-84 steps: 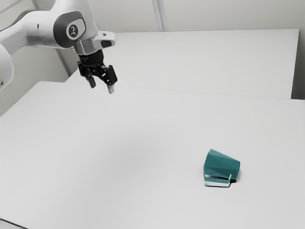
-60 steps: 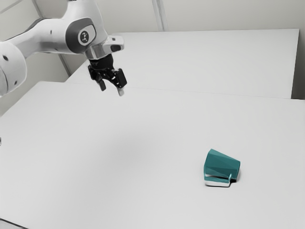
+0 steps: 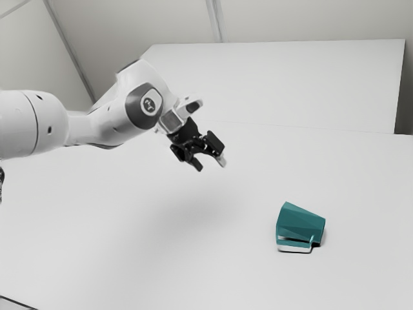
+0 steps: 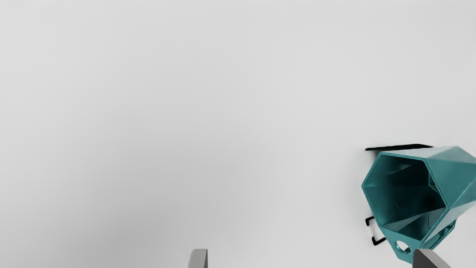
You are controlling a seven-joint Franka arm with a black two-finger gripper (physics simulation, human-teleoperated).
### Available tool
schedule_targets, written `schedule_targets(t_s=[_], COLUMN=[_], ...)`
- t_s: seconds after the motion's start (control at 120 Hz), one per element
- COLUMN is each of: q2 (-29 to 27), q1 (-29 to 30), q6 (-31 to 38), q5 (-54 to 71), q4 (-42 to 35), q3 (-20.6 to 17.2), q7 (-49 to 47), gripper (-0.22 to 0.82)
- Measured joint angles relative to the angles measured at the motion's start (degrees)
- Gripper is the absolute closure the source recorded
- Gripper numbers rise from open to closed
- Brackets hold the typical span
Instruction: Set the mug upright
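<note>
The gripper (image 3: pixel 211 165) hangs above the table at the centre of the exterior view, up and to the exterior view's left of the teal mug (image 3: pixel 300 224). The mug lies on its side on the table, its handle low on the near side. In the wrist view the faceted mug (image 4: pixel 455 167) shows its hollow mouth, with the handle near one fingertip. The gripper (image 4: pixel 310 258) has its fingers wide apart and holds nothing; the mug is beyond one of them, below on the table.
The white table (image 3: pixel 161 232) extends around the mug. A second white surface (image 3: pixel 290 84) stands behind it, with pale walls beyond. A dark line crosses the table's near left corner in the exterior view.
The arm has swung toward the exterior view's right and lower, bringing my gripper closer to the mug. The mug has stayed in place on its side.
</note>
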Motion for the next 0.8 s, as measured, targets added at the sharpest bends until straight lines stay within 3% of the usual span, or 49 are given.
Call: schedule_targets(t_s=[0.242, 0.8], q2=[4.67, 8.99], q1=[-3.78, -10.66], q6=[5.91, 11.39], q5=[-10.11, -19.33], q4=[0.0, 0.61], q3=[-2.91, -4.21], q7=[5.76, 14.19], gripper=[0.0, 0.01])
